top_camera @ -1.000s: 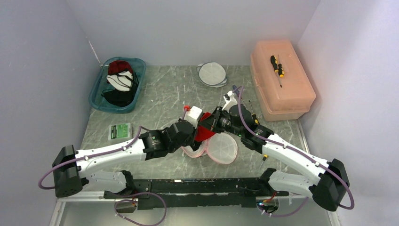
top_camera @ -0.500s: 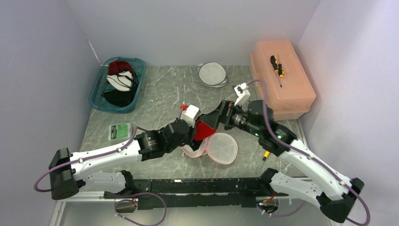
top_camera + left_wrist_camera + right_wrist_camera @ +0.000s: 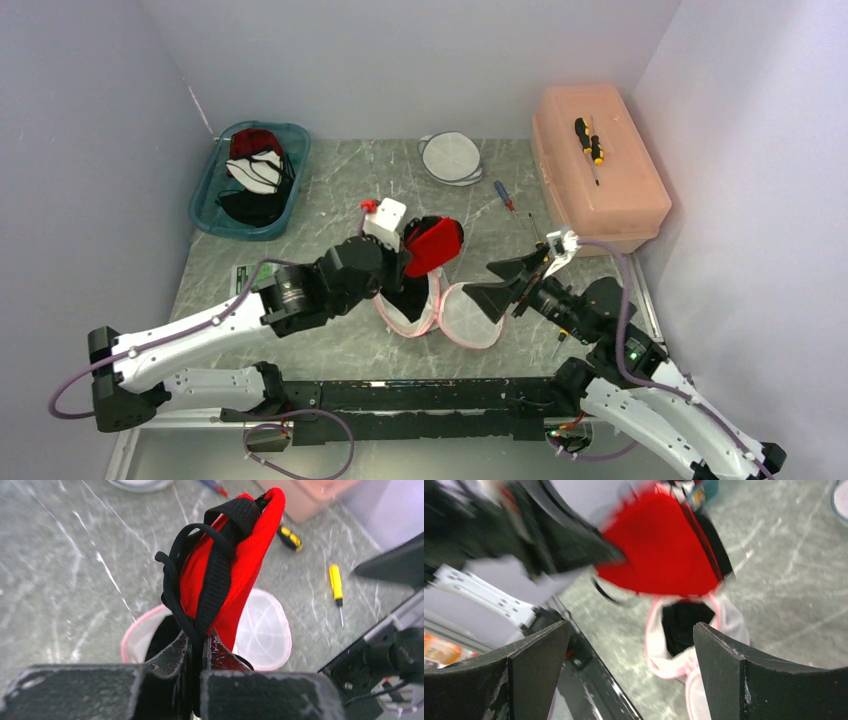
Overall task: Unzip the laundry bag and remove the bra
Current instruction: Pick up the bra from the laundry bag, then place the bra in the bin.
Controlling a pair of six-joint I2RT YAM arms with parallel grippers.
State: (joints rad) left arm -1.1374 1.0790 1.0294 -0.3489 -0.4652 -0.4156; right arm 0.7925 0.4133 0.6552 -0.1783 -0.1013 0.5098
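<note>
The grey marbled surface fills most of the top view. At its upper right sits the pink toolbox, and at its upper left the teal tub of other garments. I have no business with either.

Below the middle of the frame lies the laundry bag, white mesh with pink trim, its mouth gaping. Something dark shows inside the opening. I cannot tell whether it is part of the bra or another piece.

The bra hangs just above the bag, up off the surface. My left jaws are closed tight on its black strap at the bottom centre of my left wrist view, with the red cup rising beyond them. My right jaws are spread wide and hold nothing. They sit just right of the bag and point toward it.

I judge the bra to be light, soft and floppy, with only the padded cup keeping any shape. The strap is thin and stretchy, so it could slide through my grip or catch on the mesh. The firmer hold would be where strap meets cup. The bag weighs little and may lift too, so its pink trim is the place to pin it.

Small screwdrivers lie loose to the right.
</note>
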